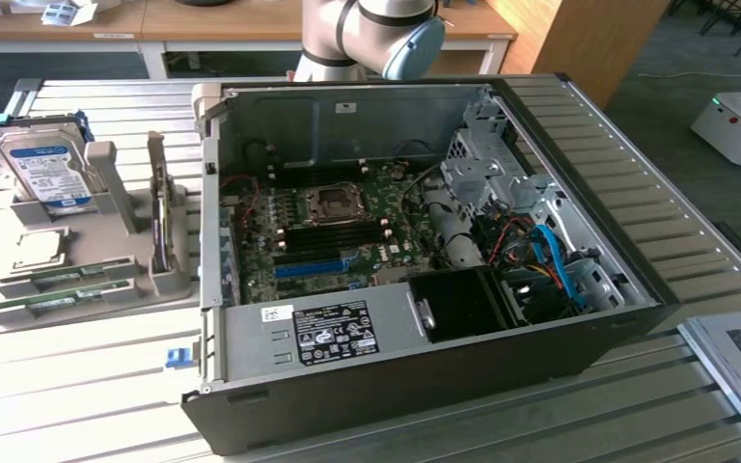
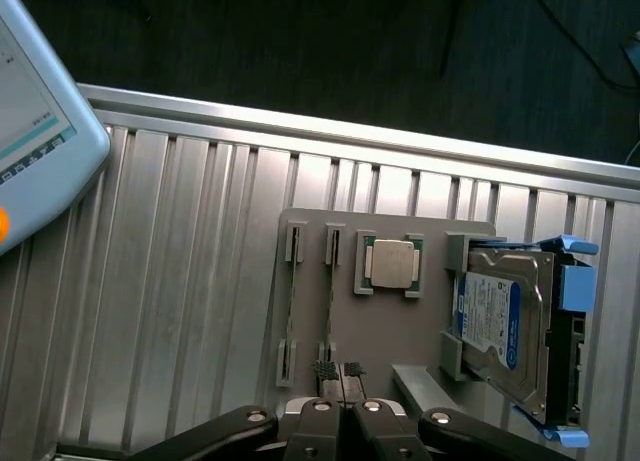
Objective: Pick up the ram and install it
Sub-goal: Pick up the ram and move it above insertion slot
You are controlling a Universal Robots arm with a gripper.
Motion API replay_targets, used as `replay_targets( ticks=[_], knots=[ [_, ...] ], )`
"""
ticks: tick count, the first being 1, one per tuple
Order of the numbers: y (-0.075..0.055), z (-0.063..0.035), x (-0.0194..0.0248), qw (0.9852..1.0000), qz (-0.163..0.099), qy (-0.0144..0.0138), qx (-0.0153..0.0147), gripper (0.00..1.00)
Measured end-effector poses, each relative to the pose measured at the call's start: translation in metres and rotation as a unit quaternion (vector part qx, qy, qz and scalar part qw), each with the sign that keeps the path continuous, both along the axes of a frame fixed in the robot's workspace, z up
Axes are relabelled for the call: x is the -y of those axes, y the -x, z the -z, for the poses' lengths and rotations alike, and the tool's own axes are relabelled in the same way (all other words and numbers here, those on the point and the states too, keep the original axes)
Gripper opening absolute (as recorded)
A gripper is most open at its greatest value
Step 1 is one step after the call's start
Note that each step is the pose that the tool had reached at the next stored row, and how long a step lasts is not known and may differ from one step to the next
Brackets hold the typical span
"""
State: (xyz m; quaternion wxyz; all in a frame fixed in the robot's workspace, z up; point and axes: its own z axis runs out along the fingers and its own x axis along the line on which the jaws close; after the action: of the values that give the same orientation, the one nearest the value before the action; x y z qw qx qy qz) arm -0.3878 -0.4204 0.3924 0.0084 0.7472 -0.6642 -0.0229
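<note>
fingers pressed together | ribbed metal table | wooden desks behind

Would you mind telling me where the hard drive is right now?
In the exterior view, the hard drive stands on edge in the grey holder on the exterior view's left, beside the open computer case.
</note>
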Motion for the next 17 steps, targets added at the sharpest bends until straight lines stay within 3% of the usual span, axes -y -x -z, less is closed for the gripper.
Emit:
replay_targets(
  ticks=[17],
  knots=[
    [0.0,0.0016,0.0,1.0,0.005,0.0002,0.0,0.1]
  ],
)
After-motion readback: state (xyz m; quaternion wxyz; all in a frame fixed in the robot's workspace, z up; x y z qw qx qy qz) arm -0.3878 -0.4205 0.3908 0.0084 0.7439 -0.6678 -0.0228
